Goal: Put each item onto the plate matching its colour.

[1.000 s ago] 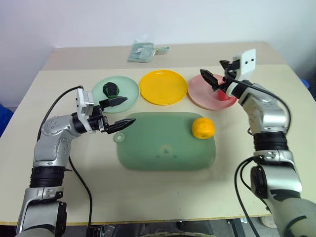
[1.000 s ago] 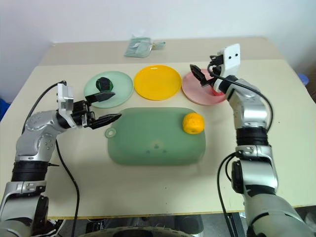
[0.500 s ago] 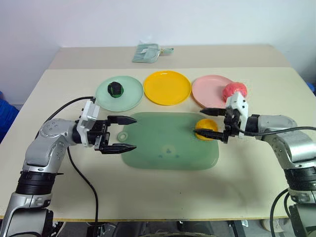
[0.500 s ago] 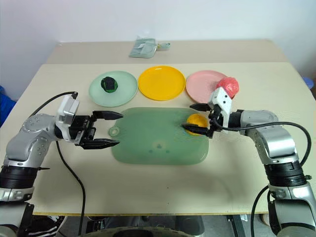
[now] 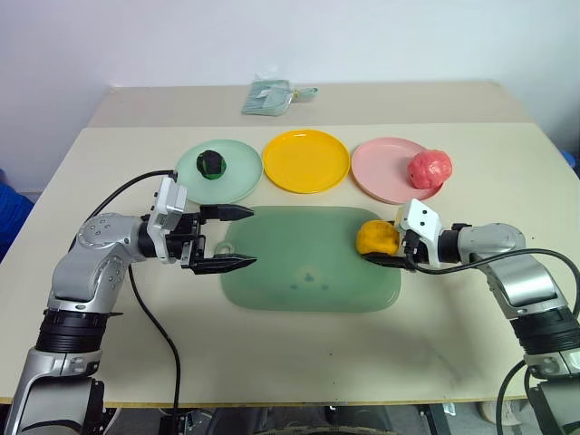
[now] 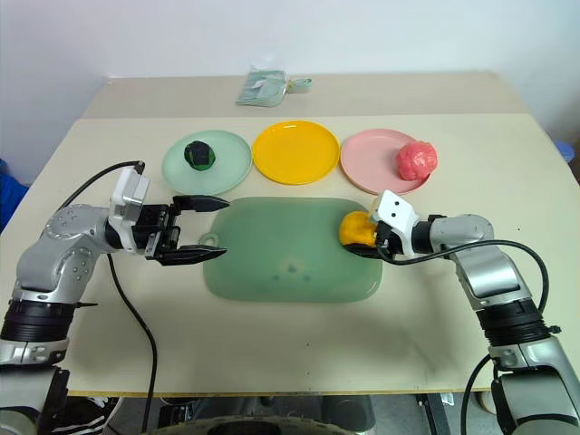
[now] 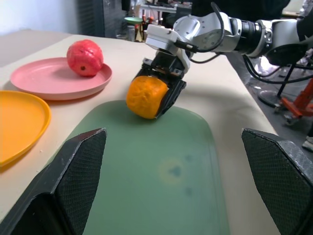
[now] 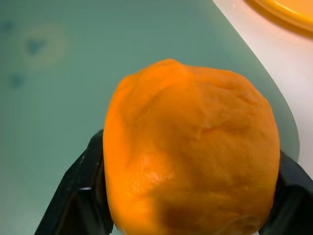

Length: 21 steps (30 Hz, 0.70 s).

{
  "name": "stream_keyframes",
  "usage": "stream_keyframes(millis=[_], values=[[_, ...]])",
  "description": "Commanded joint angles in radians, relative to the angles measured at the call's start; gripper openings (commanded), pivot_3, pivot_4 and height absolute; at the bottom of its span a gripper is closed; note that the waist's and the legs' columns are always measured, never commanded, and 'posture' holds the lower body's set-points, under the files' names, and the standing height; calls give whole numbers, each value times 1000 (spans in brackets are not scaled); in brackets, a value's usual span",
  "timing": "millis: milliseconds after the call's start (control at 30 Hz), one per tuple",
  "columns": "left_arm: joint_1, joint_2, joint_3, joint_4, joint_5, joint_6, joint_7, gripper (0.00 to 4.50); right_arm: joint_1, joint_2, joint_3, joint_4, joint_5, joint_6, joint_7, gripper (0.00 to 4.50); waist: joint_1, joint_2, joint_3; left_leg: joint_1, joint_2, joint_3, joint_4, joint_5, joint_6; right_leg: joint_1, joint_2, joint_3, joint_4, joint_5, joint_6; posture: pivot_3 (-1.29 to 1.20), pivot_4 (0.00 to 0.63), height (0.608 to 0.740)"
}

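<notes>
The orange-yellow lump (image 5: pixel 376 237) is pinched between the black fingers of the right gripper (image 5: pixel 385 246) at the three o'clock edge of the translucent green cutting board (image 5: pixel 299 272), which is laid at the middle of the beige table (image 5: pixel 272 353). In the right wrist view the lump is seen pressed on both flanks by the fingers (image 8: pixel 76 196); whether it is resting on the board or held just above it cannot be told. At the board's nine o'clock edge, the left gripper (image 5: pixel 237 237) is held level and pointed across the board, its two fingers spread wide with nothing between them. Three plates are ranged in a row at the board's twelve o'clock side. The dark green-black ball (image 5: pixel 211 163) is set on the mint green plate (image 5: pixel 237 177) toward eleven o'clock, the yellow plate (image 5: pixel 306 161) is placed at twelve o'clock, and the pink-red fruit (image 5: pixel 429 168) is set on the pink plate (image 5: pixel 381 168) toward one o'clock. A small greenish dustpan and brush set is seen beyond the plates, near the table's far edge.
</notes>
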Motion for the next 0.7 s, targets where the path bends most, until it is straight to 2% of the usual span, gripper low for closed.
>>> stream_keyframes(millis=[33,100,200,333,500,567,633,700], values=[[-17,-20,58,-23,-21,-18,60,4500,-116,72,-106,-48,120,49,-56,2631,-3,1,0,0,0,0,0,0,0,0,0,0,0,0,0,0,150,740],[-34,-27,77,4,-22,16,118,4500,-168,110,-117,-42,131,61,-88,2631,0,0,0,0,0,0,0,0,0,0,0,0,1,0,0,0,150,740],[-80,-60,100,90,104,-63,310,4500,-318,244,-67,85,26,-8,-258,2631,-1,0,0,0,0,0,0,1,-1,0,0,0,0,0,0,0,150,740],[-129,-124,122,47,131,15,546,4500,-471,396,8,381,-159,-232,-460,2631,0,0,0,0,0,0,0,4,-7,-1,1,0,2,0,0,0,150,740],[-93,-139,89,0,188,-6,614,4500,-637,510,-18,715,-191,-341,-573,2631,-1,0,0,-1,-2,0,-1,5,-7,-2,0,0,1,0,0,0,150,740],[-72,-135,90,-11,195,-11,616,4500,-664,536,-38,784,-155,-337,-524,3659,-4,0,0,-1,-2,0,-1,5,-7,-2,1,0,1,0,0,0,150,740],[-51,-128,88,-20,207,-27,611,4500,-678,551,-37,834,-160,-362,-507,4473,-7,0,0,-1,-1,0,-2,5,-8,-2,1,0,2,0,0,0,150,740],[-40,-129,92,-29,205,-29,611,4500,-682,559,-38,848,-168,-371,-503,4473,-8,0,0,-1,-1,0,-2,5,-8,-2,1,0,2,0,0,0,150,740]])
